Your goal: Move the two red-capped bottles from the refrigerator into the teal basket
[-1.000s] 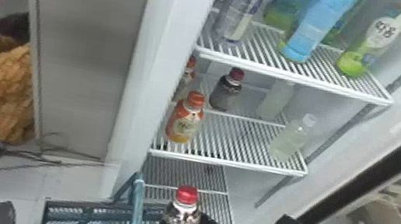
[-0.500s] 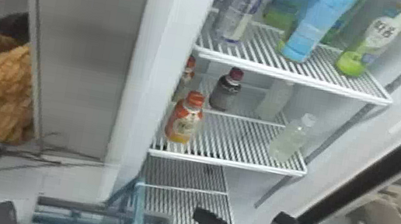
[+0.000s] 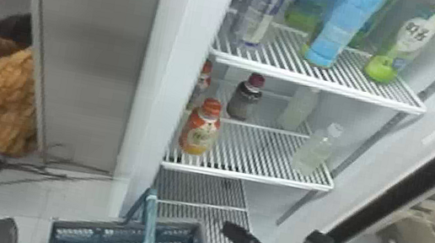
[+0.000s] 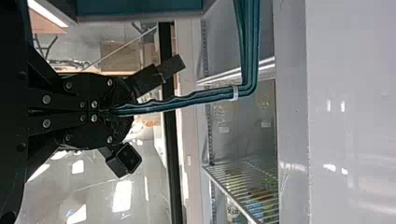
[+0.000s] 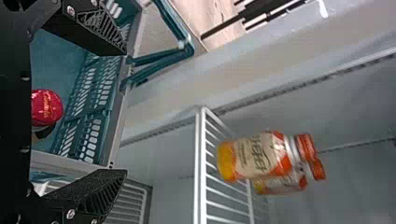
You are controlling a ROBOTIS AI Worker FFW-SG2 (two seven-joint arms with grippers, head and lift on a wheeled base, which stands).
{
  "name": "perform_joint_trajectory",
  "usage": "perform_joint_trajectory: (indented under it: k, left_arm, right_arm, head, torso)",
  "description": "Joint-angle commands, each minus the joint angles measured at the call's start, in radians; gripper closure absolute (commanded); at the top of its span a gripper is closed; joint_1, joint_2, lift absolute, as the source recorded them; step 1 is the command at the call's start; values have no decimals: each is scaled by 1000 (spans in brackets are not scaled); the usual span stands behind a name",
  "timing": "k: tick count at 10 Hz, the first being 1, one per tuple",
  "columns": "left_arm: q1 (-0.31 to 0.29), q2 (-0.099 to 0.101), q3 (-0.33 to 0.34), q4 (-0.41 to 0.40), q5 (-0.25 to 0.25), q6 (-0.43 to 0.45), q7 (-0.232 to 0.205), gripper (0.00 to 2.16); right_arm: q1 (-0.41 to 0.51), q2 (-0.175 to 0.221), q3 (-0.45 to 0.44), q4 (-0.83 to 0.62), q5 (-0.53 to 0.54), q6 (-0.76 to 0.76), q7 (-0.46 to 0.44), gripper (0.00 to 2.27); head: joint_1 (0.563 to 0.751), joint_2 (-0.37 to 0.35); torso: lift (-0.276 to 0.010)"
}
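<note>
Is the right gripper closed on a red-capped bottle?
No, the right gripper stands wide open, and the red-capped bottle is down inside the teal basket.

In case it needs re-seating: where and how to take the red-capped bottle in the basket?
Probably by the red cap, from above, right hand open around it: the round cap is uppermost, and the basket walls would likely crowd a side approach.

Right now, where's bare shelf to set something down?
Middle shelf: bare wire up front, between the orange bottle and the white-capped bottle. Crowded: its left side, another orange bottle behind the first; top shelf, tall bottles across. The basket already holds a red-capped bottle.
</note>
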Motion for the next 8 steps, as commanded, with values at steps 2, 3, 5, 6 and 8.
perform_joint_trajectory:
  k: [2, 3, 5, 6, 8]
  left_arm:
    - [0, 0, -2, 0, 2, -1, 0, 1147]
    - [0, 0, -2, 0, 2, -1, 0, 1147]
    - [0, 0, -2, 0, 2, -1, 0, 1147]
    - [0, 0, -2, 0, 2, -1, 0, 1147]
    - [0, 0, -4, 0, 2, -1, 0, 1147]
  right_arm:
    - [-30, 20, -51, 22, 0, -82, -2, 122]
    - [-42, 25, -61, 44, -6, -128, -6, 122]
    - [-76, 37, -71, 101, -16, -256, -17, 122]
    - [-106, 45, -73, 152, -36, -308, -26, 122]
    - [-155, 57, -71, 238, -62, -425, -40, 125]
  head:
    - [695, -350]
    - [695, -350]
    - [695, -350]
    - [695, -350]
    - [695, -350]
  torso:
    - [-228]
    - [-228]
    - [-228]
    - [-228]
    - [-228]
